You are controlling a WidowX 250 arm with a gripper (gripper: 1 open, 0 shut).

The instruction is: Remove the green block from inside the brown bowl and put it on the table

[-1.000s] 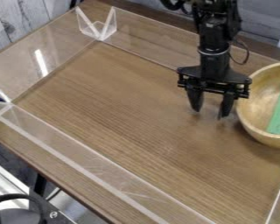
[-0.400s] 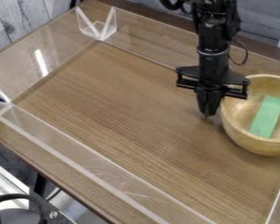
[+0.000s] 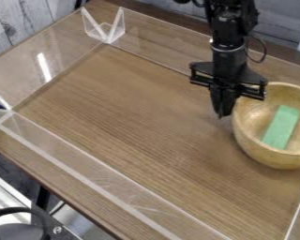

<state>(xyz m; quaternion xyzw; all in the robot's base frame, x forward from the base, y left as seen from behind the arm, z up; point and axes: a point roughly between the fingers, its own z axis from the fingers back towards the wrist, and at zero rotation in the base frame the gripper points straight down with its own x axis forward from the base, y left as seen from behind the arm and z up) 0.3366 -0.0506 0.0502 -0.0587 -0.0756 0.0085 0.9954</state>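
1. Claw (image 3: 224, 111) was clenched with nothing between the fingers; they came together into a single point aimed almost straight down.
2. It hung over bare worktop (image 3: 127, 112), just outside the left rim of the brown bowl (image 3: 250, 142) as the camera saw it. I couldn't tell whether the tips touched the wood or sat just above it.
3. Green block (image 3: 284, 126) was lying inside the bowl, on the bottom, nowhere near the claw's tips. Not yet extracted, so the task stood at its opening step by my reading.
4. Key geometry: the block lay to the right of the claw and slightly lower in the picture, with the bowl's near wall and rim between them. A straight sideways slide would have hit the rim.
5. Block's long axis ran from upper right to lower left in the picture, steeply, close to vertical on screen. It looked tilted along the bowl's curve rather than flat.
6. Judgement: the next move called for a lift clear of the rim, a shift right over the block, fingers spread, and a wrist turn so the fingers closed across the short width.
7. Risk: a thin bar in a curved bowl could slip or pivot under a crooked pinch; the bowl might also scoot if nudged.
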